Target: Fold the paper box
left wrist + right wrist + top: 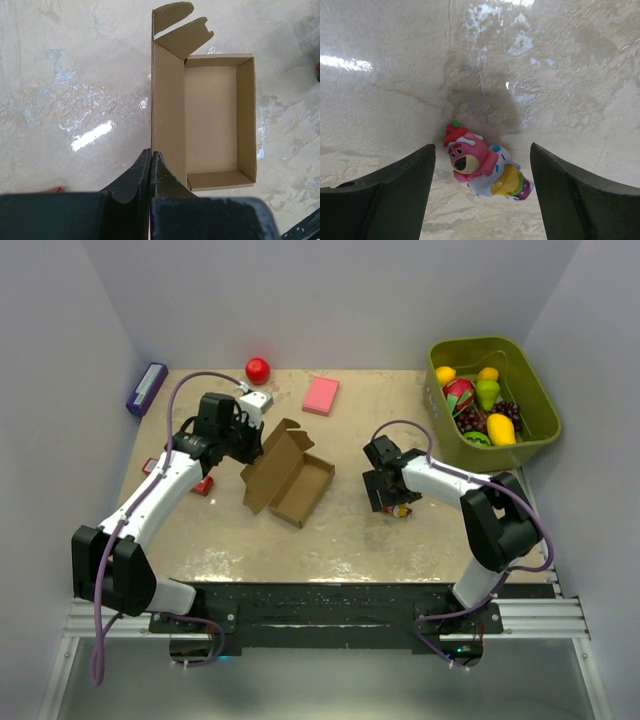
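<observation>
The paper box (288, 475) is plain brown cardboard and lies open in the middle of the table, its lid standing up along the left side. In the left wrist view the box's tray (210, 120) shows empty, and the lid is seen edge-on with two tab flaps at its far end. My left gripper (243, 440) is shut on the lid's near edge, and its tips (150, 156) meet on the thin card. My right gripper (388, 495) is open and apart from the box on its right, with its fingers either side of a small pink bear toy (482, 167) on the table.
A green bin (535, 390) with toy fruit stands at the back right. A pink flat block (321, 396) and a red ball (258, 370) lie at the back. A purple object (146, 388) is at the far left edge, and a small red item (203, 485) lies under the left arm.
</observation>
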You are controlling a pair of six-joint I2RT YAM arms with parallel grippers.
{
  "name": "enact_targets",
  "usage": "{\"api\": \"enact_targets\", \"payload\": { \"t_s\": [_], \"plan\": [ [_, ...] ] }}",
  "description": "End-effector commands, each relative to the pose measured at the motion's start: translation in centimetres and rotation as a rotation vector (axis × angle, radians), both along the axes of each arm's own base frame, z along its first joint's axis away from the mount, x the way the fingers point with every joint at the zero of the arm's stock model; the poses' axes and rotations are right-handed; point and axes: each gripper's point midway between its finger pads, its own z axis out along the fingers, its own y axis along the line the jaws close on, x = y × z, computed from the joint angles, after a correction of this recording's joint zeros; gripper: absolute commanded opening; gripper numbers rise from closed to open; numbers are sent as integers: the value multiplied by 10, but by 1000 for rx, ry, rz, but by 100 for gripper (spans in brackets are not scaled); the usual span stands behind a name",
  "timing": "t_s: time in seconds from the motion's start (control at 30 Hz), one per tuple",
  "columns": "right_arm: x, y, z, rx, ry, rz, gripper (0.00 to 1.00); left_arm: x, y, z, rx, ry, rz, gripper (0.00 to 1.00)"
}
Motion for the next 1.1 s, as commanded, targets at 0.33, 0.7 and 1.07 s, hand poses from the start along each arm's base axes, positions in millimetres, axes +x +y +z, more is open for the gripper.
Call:
{"api": "enact_targets", "payload": {
  "t_s": [0.33, 0.7, 1.07],
  "plan": [
    [-15, 1, 3, 24, 62, 24, 53, 6, 5, 18, -27, -64, 31, 0],
    [-6, 26, 59, 178, -48, 76, 5, -2, -13, 30, -107, -92, -64, 0],
    [-37, 167, 183, 347, -447, 592, 2, -18, -38, 33, -185, -79, -212, 0]
  ]
}}
